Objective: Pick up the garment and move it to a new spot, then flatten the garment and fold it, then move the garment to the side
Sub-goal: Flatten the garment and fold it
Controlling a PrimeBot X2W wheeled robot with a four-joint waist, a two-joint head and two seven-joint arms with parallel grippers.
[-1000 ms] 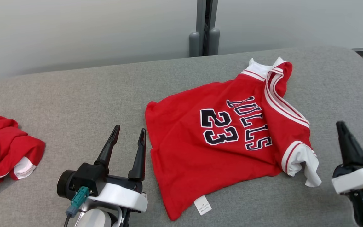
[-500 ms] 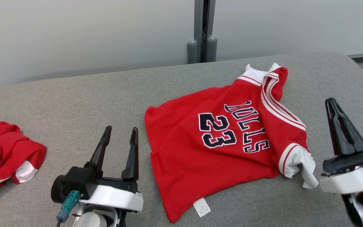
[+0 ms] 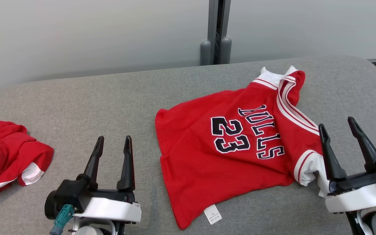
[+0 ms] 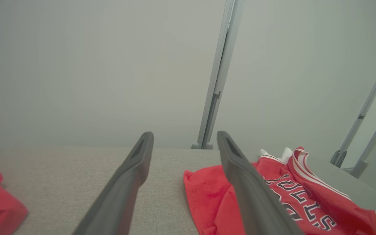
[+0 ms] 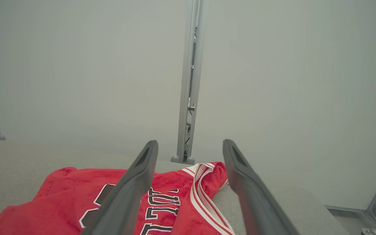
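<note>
1. My right gripper (image 3: 336,122) is standing wide now, after being pinched shut a second ago.
2. My left gripper (image 3: 114,137) is hanging wide, holding nothing.
3. The red jersey (image 3: 207,156) is lying between them on the grey cushion (image 3: 93,98).

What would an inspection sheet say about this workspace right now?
Surface: grey fabric-covered table, flat.
Job's things: red jersey lies rumpled, number 23 up, white label at hem.
Clutter: crumpled red garment at the robot's left.
End effectors: left end effector open, left of the jersey; right end effector open, by the white sleeve edge; neither holds anything.
Cables: teal plug with cable at the left wrist.
Surroundings: pale wall, grey post behind.
</note>
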